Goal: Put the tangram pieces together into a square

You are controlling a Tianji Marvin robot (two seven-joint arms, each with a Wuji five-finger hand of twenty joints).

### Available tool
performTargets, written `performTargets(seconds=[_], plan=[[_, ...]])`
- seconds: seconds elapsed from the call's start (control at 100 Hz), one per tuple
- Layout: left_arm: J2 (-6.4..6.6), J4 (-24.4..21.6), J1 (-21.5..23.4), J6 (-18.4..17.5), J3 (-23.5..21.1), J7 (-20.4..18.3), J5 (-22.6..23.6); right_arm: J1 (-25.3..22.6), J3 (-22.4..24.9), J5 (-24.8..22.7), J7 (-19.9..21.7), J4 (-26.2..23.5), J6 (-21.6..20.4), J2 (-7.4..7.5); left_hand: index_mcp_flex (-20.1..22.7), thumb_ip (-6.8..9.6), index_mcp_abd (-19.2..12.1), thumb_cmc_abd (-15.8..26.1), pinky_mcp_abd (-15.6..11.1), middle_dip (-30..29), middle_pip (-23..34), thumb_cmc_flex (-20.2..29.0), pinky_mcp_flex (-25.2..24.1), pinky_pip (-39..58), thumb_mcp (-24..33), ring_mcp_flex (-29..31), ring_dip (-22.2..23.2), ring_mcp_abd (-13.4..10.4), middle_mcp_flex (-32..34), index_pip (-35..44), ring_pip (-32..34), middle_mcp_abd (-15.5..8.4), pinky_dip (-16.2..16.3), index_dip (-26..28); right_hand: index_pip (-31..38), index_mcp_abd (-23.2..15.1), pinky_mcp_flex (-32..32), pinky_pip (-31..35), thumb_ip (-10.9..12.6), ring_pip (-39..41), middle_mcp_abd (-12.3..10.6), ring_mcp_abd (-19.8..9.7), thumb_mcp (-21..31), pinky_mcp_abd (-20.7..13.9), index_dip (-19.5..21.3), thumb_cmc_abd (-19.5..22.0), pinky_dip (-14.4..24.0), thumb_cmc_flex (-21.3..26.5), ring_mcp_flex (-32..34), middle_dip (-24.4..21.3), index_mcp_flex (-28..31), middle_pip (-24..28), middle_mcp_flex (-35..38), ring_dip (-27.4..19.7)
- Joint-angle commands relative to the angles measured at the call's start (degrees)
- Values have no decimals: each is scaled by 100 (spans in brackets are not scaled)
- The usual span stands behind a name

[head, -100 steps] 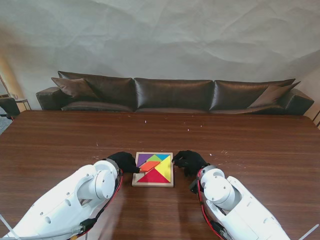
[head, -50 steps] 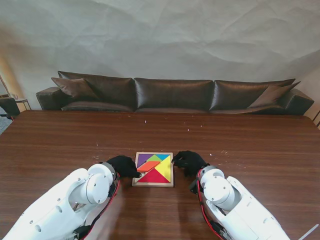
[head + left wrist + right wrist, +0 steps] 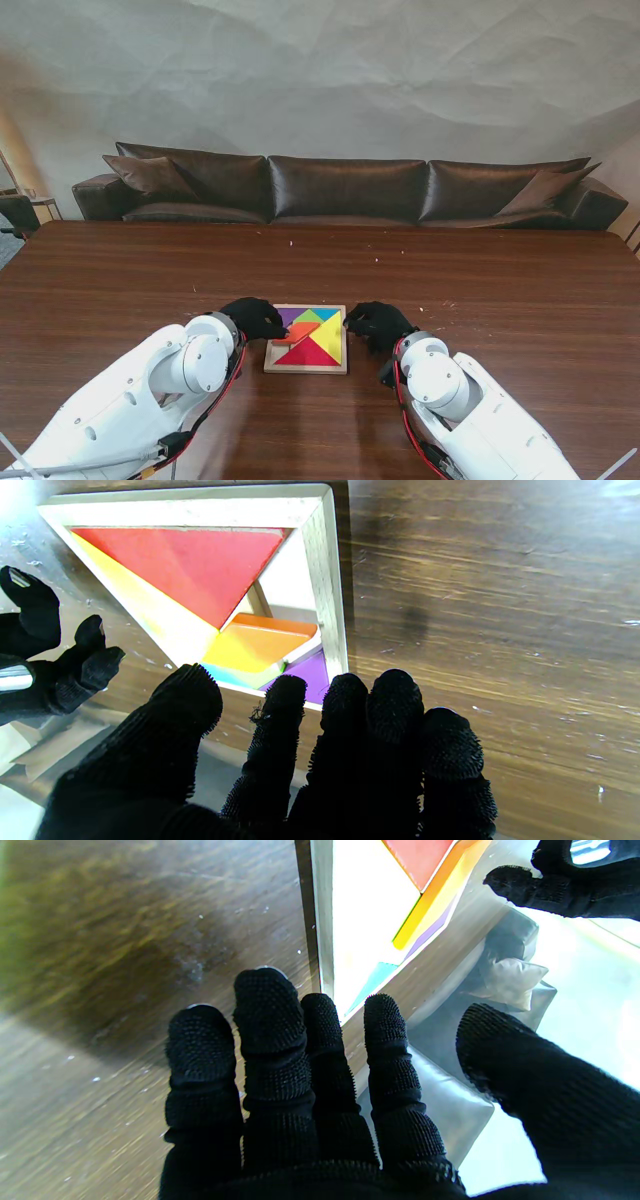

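Note:
A square wooden tray lies in the middle of the table with the coloured tangram pieces in it. Purple, green and blue sit along its far side, yellow on the right, red nearest me. The orange piece lies tilted, partly over a bare patch of tray floor. My left hand is open at the tray's far left corner, fingertips by the frame next to purple. Open too, my right hand rests against the right frame.
The brown wooden table stretches wide on all sides of the tray, speckled with small white crumbs. A dark leather sofa stands behind its far edge. Both white forearms lie on either side of the tray.
My left hand has drawn slightly nearer to me, then shifted farther away to the tray's purple corner. The right hand and the pieces have not visibly moved.

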Motion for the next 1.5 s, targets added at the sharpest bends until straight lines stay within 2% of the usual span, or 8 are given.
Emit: performTargets(seconds=[0.0, 0.23, 0.49, 0.71, 1.0, 1.1, 1.24, 1.49], plan=[[-74, 48, -52, 34, 43, -158, -20, -18, -6, 3, 81, -10, 3, -18, -143, 154, -105, 216, 4, -49, -21, -92, -97, 75, -119, 7, -37, 208, 45, -82, -25, 116, -9, -84, 79, 19, -812, 193, 171, 93, 121, 35, -118, 66, -31, 128, 168, -37, -130, -74, -113, 80, -156, -25], [-94, 178, -162, 93, 200, -155, -130, -17, -3, 4, 83, -5, -1, -17, -111, 165, -75, 233, 1, -41, -31, -68, -129, 53, -166, -20, -21, 219, 19, -115, -27, 130, 26, -224, 83, 14, -815, 192, 171, 94, 116, 29, -119, 66, -30, 130, 168, -37, -127, -73, -107, 82, -157, -25], [-49, -21, -18, 61, 144, -257, -59, -10, -15, 8, 98, 3, -6, -15, 132, 171, -41, 256, -6, -35, -16, -67, -93, 61, -174, 13, -20, 199, 44, 94, -15, 111, 56, -188, 85, 14, -817, 191, 172, 94, 108, 24, -118, 68, -30, 129, 168, -41, -129, -73, -104, 85, -151, -25], [-35, -92, 84, 79, 62, -243, 92, -6, -21, 9, 100, 9, -8, -16, -271, 175, -55, 258, 9, -36, -23, -44, -132, 37, -180, -26, -18, 232, 22, -120, -23, 144, 63, -300, 85, 13, -816, 191, 171, 93, 120, 22, -118, 67, -31, 130, 168, -45, -126, -72, -107, 86, -148, -26], [-5, -183, 126, 41, 46, -350, 84, -1, -30, 14, 111, 15, -9, -15, 66, 177, -13, 258, 6, -32, -3, -55, -91, 52, -180, 25, -16, 214, 56, 83, -1, 120, 88, -254, 84, 18, -816, 192, 172, 97, 118, 40, -117, 64, -31, 127, 168, -43, -125, -71, -103, 89, -148, -25], [9, -292, 202, -80, -33, -343, 291, -2, -30, 19, 109, 16, -8, -16, 127, 177, -18, 253, -9, -29, 17, -58, -38, 70, -164, 71, -22, 163, 84, 180, 14, 85, 85, -185, 81, 19, -818, 191, 171, 94, 116, 20, -119, 64, -32, 130, 168, -40, -131, -73, -109, 86, -153, -26], [-72, -315, 242, -427, -187, 46, 310, 0, -32, 19, 105, 18, -11, -17, 262, 170, -48, 226, 41, -34, 77, -71, 125, 163, -39, 239, -41, 166, 243, 299, 78, 65, 74, -74, 78, 14, -814, 196, 171, 94, 115, 28, -119, 63, -33, 129, 169, -42, -130, -72, -117, 87, -147, -26], [-135, 20, -141, -991, -45, 44, -259, -6, -22, 15, 95, 16, -13, -18, 129, 155, -210, 279, 34, -42, 43, -76, 63, 160, -82, 190, -47, 198, 221, 137, 78, 90, 46, -155, 81, 14, -815, 194, 171, 93, 114, 26, -120, 71, -33, 129, 169, -38, -127, -72, -129, 88, -148, -27]])
